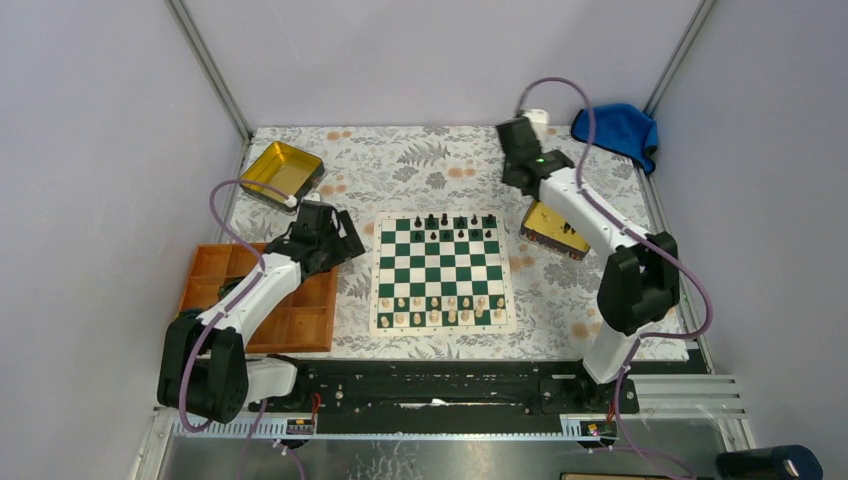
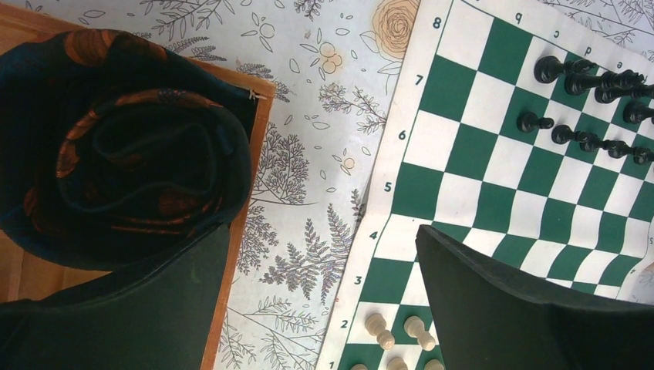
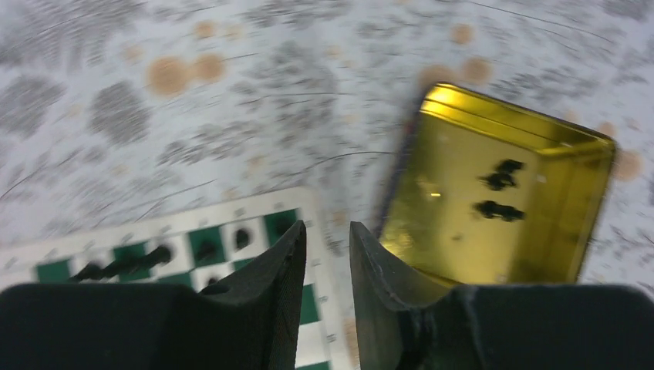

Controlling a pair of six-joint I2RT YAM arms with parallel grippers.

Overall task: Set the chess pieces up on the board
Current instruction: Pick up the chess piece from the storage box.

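Observation:
The green and white board (image 1: 443,272) lies mid-table. Several black chess pieces (image 1: 445,222) stand on its two far rows, also visible in the left wrist view (image 2: 594,81). More black chess pieces (image 3: 497,193) lie in a gold tin (image 3: 493,193) beside the board's far right corner. My right gripper (image 3: 327,227) hovers over the gap between board and tin. It is open by a narrow gap, with nothing between its fingers. My left gripper (image 2: 322,231) stands wide open and empty over the gap between the compartment tray and the board.
Cream pieces (image 1: 440,308) fill the board's near rows. An orange compartment tray (image 1: 262,300) at the left holds a dark patterned pouch (image 2: 123,154). A second gold tin (image 1: 282,172) sits far left. A blue cloth (image 1: 617,130) lies in the far right corner.

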